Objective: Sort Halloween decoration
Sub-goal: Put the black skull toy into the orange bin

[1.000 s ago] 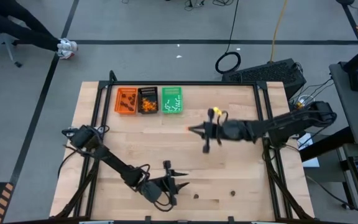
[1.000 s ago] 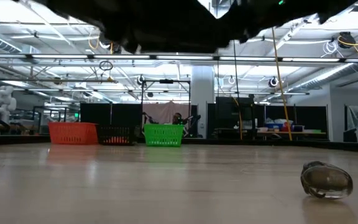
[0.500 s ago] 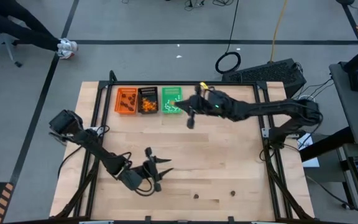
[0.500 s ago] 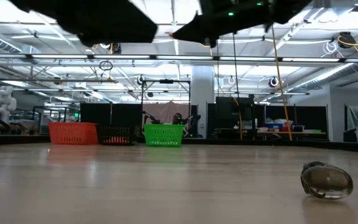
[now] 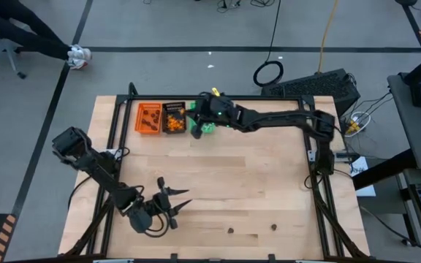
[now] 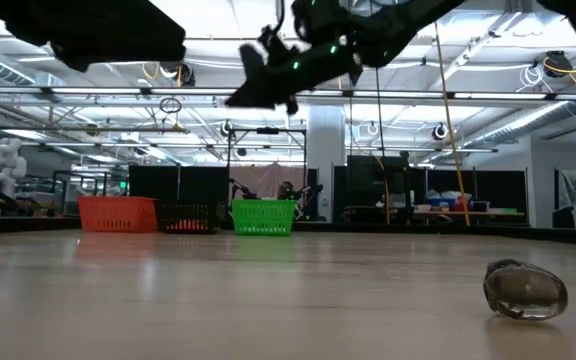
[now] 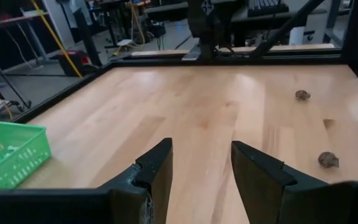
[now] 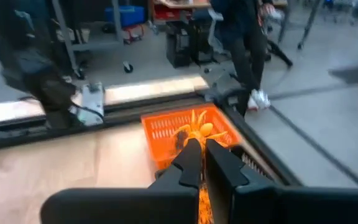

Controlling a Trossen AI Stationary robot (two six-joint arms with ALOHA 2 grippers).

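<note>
right gripper (image 8: 199, 148) is pinching a tiny orange blob (image 8: 201, 129) above the small trays; i'd centre over the matching tray before releasing. left gripper (image 7: 201, 165) hangs spread over the tabletop (image 7: 216, 106).

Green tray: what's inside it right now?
The right gripper hangs over the green tray, covering most of it from above. The left wrist view shows its mesh wall and, over the rim, some pale pieces inside.

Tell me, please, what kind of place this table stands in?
Probably a large robotics lab or workshop hall. The low view shows a high ceiling with strip lights and workbenches behind the wooden table; the high view shows taped floor lines and cables.
</note>
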